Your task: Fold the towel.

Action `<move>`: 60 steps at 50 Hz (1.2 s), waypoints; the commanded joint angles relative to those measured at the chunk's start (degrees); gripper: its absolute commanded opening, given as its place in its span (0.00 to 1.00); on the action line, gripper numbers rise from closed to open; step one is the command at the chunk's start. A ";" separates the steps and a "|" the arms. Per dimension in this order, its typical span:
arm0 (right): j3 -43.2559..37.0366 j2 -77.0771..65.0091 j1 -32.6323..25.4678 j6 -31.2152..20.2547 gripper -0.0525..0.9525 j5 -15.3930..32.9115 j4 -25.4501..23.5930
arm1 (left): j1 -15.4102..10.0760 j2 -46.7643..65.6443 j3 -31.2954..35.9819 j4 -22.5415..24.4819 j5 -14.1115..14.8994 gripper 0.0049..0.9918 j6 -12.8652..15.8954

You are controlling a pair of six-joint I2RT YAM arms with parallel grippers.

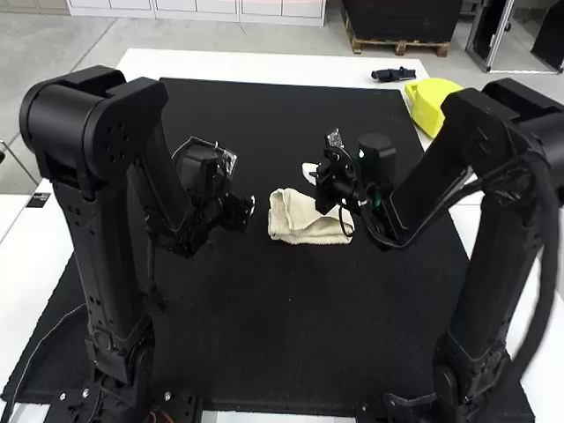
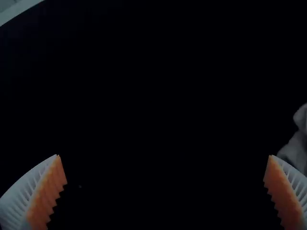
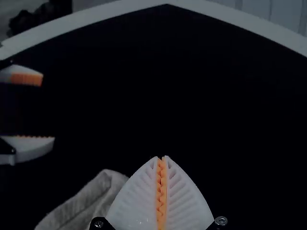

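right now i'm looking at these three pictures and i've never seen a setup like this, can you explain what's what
You are looking at two black robot arms, left arm and right arm, set up to fold a towel. The high view comes from a fixed camera above and behind them; the two wrist views come from cameras on the arms, each looking past its own gripper.

A black mat covers much of the white table. On the mat lies a cream towel, apparently folded into a compact bundle. A yellow object sits near the far right corner.

The left gripper is wide open and holds nothing. The right gripper is shut beside the towel, with no cloth visible between its pads.
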 commanded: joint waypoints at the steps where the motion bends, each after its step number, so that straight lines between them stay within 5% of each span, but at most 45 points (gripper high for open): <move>1: 0.79 5.21 0.07 3.63 0.03 -5.01 5.55 | 2.04 -3.12 0.47 1.76 -0.46 0.98 -3.10; 9: 0.62 10.74 0.33 5.47 0.03 -6.60 14.52 | 6.17 -4.35 0.73 3.52 -0.46 0.98 -3.19; 18: 1.67 14.70 1.12 6.35 0.03 -7.56 19.70 | 7.58 -6.28 0.82 2.82 -0.46 0.98 -3.02; 34: 5.27 19.88 4.90 6.35 0.03 -7.04 19.26 | 7.49 -10.50 0.47 0.18 -0.46 0.98 -2.84; 60: 11.51 25.60 -0.46 5.56 0.03 -6.95 16.01 | 7.49 -11.21 -0.50 -0.17 -0.37 0.97 -2.40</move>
